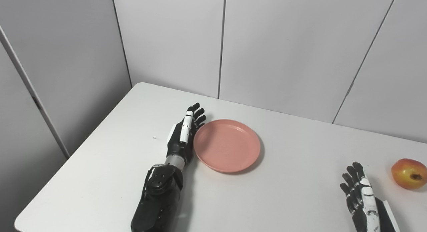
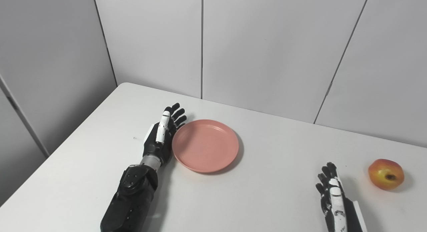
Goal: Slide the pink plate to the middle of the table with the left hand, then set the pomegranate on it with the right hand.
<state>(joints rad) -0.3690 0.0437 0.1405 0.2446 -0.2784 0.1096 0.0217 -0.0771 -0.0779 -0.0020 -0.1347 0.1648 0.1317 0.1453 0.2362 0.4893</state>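
Observation:
The pink plate (image 1: 227,145) lies flat on the white table (image 1: 293,192), a little left of its middle. My left hand (image 1: 185,133) stands on edge against the plate's left rim, fingers straight and apart, holding nothing. A red and yellow pomegranate (image 1: 409,173) rests at the right side of the table. My right hand (image 1: 362,195) sits near the front edge, left of the fruit and apart from it, with its fingers open and nothing in it.
Grey wall panels (image 1: 273,42) close off the table at the back and left. The table's left edge (image 1: 76,152) runs diagonally. A small speck (image 1: 154,137) marks the surface left of my left hand.

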